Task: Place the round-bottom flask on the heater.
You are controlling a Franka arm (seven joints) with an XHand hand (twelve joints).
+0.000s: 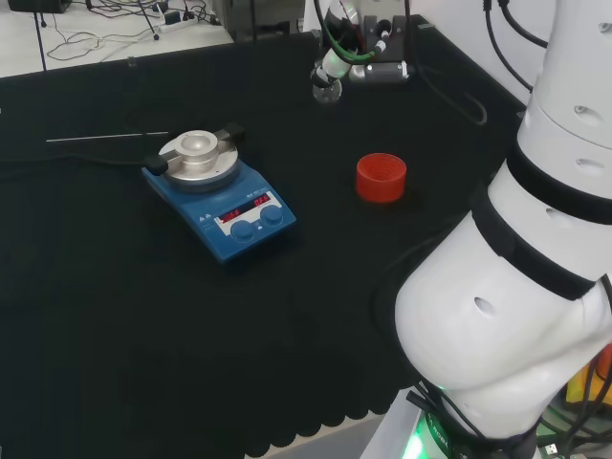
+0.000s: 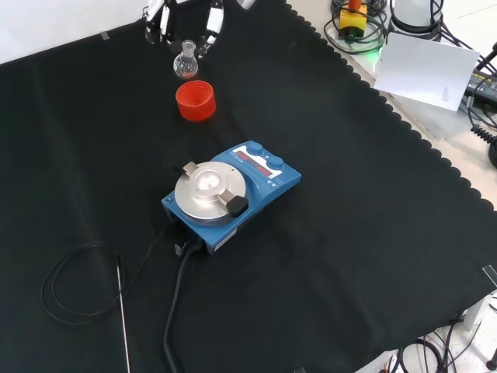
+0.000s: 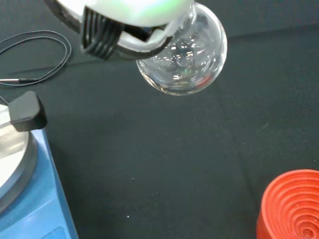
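So the round-bottom flask [image 3: 184, 57] is clear glass w/ a fat ball-shaped bulb, looks empty, and you can see room reflections plus a bit of red and green glinting in the glass. In the wrist view it hangs in the air above the black cloth [image 3: 164, 164], not touching anything underneath. Front view shows it as a tiny clear bulb with a short neck pointing up [image 2: 185, 64], just above and behind the red ribbed stand [image 2: 195, 100], so it's off the stand.

Writing-wise: the heater [image 2: 233, 194] is a blue box w/ a round silver top plate, two blue knobs and two little red-lit displays on the front panel, plus some small white print, too small to make out. There's a sheet of white paper [image 2: 429, 71] off the cloth at the right of the front view, and its print can't be made out either.

The hand [image 3: 127, 25] is clamped on the flask, fingers curled round the neck/top of the bulb, w/ black ribbed bits and white shell visible right over the glass in the wrist view. In the head view the hand [image 1: 337, 59] sits up at the far end of the cloth, flask bulb dangling under it, well apart from the heater [image 1: 220, 191] and beyond the red stand [image 1: 382, 177]. Front view has the fingers [image 2: 211, 23] coming down from the top edge either side of the flask neck.

A thin metal probe [image 2: 123, 311] w/ a looped black cable [image 2: 74, 287] lies on the cloth near the heater.
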